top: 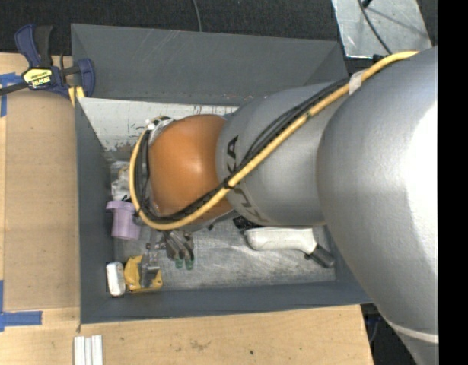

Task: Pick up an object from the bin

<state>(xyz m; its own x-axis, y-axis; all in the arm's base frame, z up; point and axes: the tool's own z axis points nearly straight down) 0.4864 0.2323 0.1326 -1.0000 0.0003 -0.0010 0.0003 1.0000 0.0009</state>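
A: Where does the arm [294, 166] stand over the bin [211, 299]?

B: It reaches in from the right, and its orange cover [180, 166] hangs above the left half of the bin floor. The jaws sit beneath that cover, so one cannot tell how far open they are, or whether anything is between them.

A: And the dark bits under the cover?

B: Some dark parts with green ends [180, 255] stick out below the cover's lower edge, toward the near wall. It is unclear whether they belong to the wrist or lie loose.

A: Which things are nearest?

B: A small yellow thing [138, 274] lies in the near left corner, just down and left of those dark parts. A short white cylinder [114, 277] is just beside it on its left. A lilac cup-like thing [123, 220] sits by the left wall, beside the cover's left edge.

A: Anything to the right?

B: A long white thing [283, 239] lies under the arm, its long axis running along the near wall, well apart from the yellow one.

A: So what does the next move turn on?

B: Probably the offset. The yellow thing lies toward the near left corner from the wrist, and the corner walls and the cylinder crowd it.
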